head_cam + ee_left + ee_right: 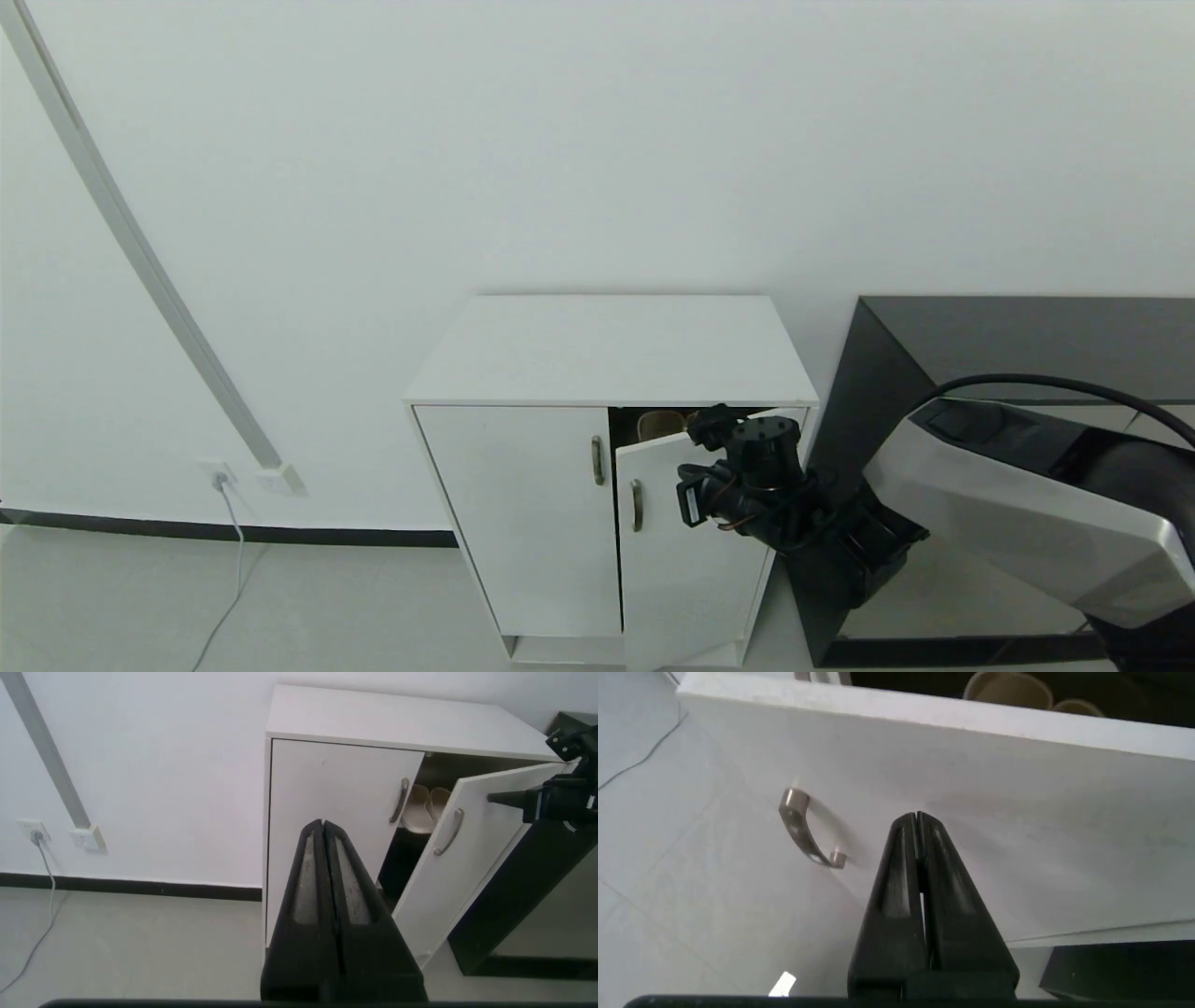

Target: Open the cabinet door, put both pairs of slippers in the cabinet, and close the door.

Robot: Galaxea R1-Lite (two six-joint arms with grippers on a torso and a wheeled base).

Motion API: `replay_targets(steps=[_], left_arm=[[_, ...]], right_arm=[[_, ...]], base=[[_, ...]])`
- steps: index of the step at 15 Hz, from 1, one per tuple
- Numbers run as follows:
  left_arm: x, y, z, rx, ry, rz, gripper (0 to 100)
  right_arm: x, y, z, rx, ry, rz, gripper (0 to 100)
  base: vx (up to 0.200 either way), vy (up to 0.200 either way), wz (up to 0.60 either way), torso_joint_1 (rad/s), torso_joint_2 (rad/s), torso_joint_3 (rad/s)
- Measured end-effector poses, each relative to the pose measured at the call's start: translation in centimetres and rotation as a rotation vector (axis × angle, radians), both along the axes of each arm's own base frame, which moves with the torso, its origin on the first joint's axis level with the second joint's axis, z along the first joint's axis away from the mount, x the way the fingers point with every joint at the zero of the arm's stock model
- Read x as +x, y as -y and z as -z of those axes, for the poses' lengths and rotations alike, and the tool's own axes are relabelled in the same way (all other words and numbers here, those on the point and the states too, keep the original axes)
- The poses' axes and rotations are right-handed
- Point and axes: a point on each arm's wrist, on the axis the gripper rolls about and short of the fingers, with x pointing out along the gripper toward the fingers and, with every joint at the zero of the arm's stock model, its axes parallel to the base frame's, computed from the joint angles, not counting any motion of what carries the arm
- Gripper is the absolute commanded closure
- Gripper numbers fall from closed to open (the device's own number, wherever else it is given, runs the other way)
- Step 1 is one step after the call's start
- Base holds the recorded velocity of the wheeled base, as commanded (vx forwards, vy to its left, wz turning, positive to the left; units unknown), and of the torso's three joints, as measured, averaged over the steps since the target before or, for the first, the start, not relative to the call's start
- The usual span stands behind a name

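Probably light yet rigid, the ajar right door (677, 560), at six o'clock in the head view with slippers (432, 805) behind it, wants pushing beside its handle (637, 505), seven o'clock of the right gripper (920, 821), clenched empty like the left gripper (322, 826).

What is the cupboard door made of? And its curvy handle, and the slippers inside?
The cabinet door looks like white coated board, smooth and matte, with a flat face and crisp square edges. Its handle seems to be brushed metal, silvery grey with a soft shine. The slippers inside look beige and soft, maybe foam or fabric, but they are too far off to tell.
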Motion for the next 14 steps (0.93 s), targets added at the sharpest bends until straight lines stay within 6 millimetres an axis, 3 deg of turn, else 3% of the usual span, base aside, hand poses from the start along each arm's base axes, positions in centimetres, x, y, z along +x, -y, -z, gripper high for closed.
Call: replay_targets(steps=[14], left_arm=[[0.0,0.0,0.0,-0.003,0.0,0.001,100]], right_arm=[[3.6,0.6,-0.8,0.005,0.006,0.057,100]], base=[[0.0,0.0,0.0,0.0,0.0,0.0]])
